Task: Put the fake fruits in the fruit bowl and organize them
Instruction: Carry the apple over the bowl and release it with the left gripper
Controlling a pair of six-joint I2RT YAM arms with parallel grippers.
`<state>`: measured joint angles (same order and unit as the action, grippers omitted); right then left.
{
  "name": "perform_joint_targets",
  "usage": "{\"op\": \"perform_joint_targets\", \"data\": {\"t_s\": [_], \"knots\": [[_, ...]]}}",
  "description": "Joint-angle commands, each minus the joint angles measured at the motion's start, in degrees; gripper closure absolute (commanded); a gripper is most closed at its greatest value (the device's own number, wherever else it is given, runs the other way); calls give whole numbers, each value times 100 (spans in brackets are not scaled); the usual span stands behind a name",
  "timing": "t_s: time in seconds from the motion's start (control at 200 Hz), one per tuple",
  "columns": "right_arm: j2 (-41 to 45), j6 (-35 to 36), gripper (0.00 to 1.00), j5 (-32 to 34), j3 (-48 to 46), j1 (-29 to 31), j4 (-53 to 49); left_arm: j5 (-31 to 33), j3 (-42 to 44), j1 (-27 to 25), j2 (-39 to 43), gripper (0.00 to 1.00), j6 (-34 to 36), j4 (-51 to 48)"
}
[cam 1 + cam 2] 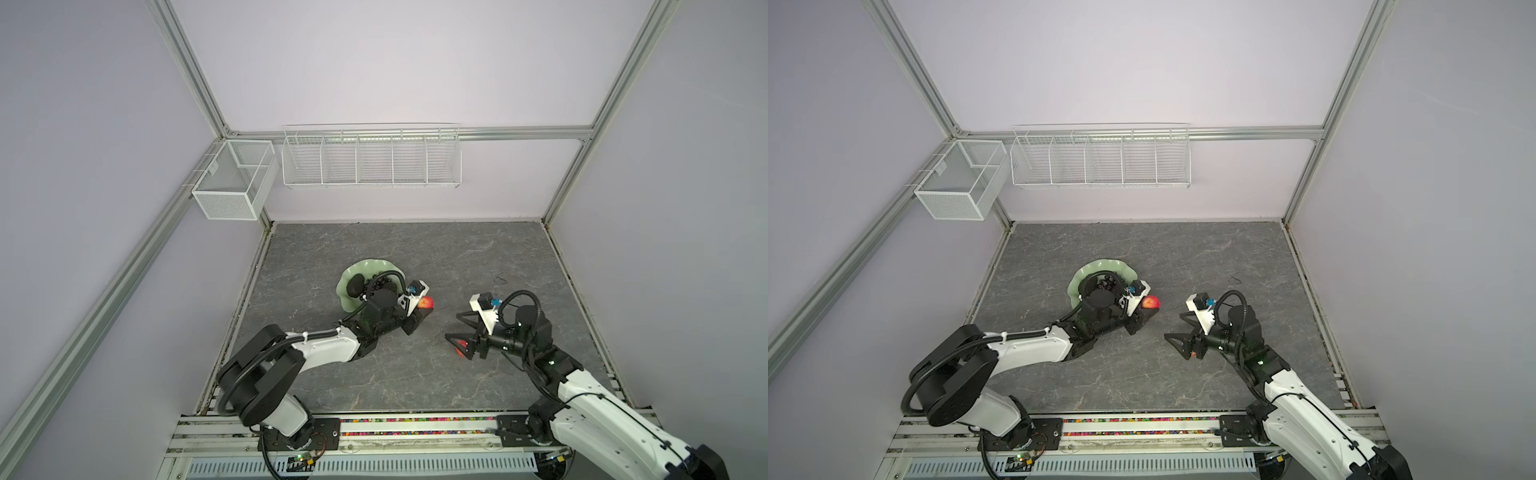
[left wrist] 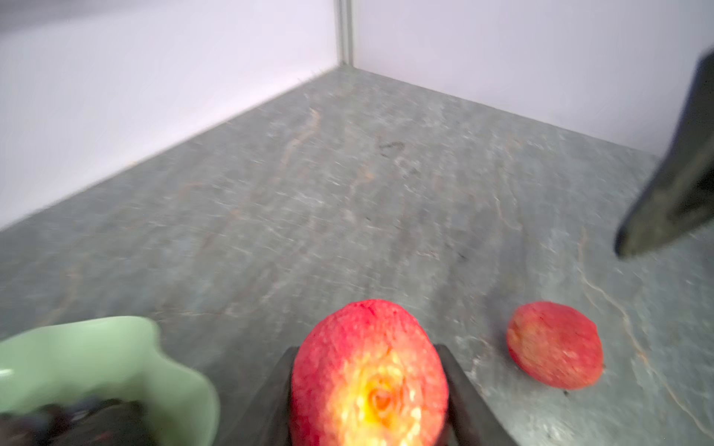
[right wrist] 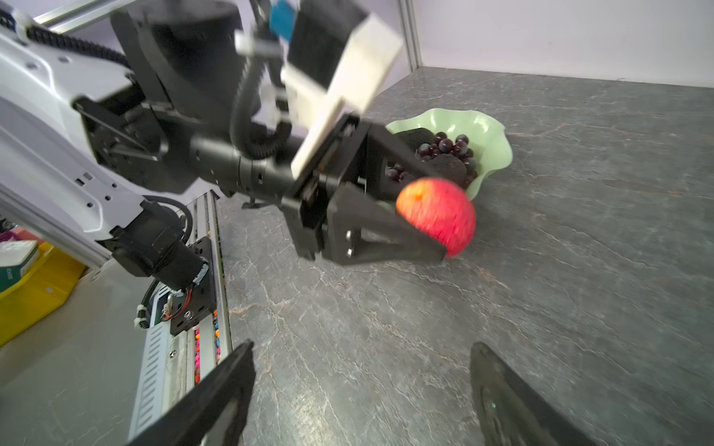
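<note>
As we looked down, the left end effector [image 2: 369, 386] gripped a red apple [image 3: 440, 220] between its fingers, just right of the fruit bowl [image 1: 353, 270], which held the grape bunch [image 3: 448, 144] and an avocado [image 1: 356, 286]. The right end effector [image 1: 454, 326] stood wide open; the second apple [image 2: 554, 345] lay on the counter [image 1: 395, 257] at its near finger, partly hidden, well apart from the bowl.

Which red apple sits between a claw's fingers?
The apple beside the green bowl, between the left claw's fingers. The other apple lies free on the table.
</note>
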<state>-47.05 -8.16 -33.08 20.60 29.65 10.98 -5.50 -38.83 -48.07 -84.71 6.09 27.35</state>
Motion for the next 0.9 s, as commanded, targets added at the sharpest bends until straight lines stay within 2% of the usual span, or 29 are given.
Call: {"op": "perform_joint_targets", "data": {"t_s": [0.0,0.125,0.23,0.4,0.53,0.745,0.895], "knots": [[-521,94,12,-33,111,313,531,1128,-340,208,317,52,-9,-1244],[-1050,147,12,117,298,665,725,1747,-855,869,305,53,-511,-2311],[-1139,181,12,432,326,879,817,1725,-1076,1450,224,54,-933,-2717],[-935,270,12,891,221,967,815,1611,-1514,1930,-272,53,-1104,-3025],[-946,329,12,947,216,964,791,1549,-1946,2140,-845,53,-1234,-2973],[-1201,254,12,943,234,970,1066,1697,-2792,2197,-1717,53,-1249,-3255],[-1412,166,12,1043,313,998,1288,1715,-3242,2190,-2079,53,-1338,-3808]]}}
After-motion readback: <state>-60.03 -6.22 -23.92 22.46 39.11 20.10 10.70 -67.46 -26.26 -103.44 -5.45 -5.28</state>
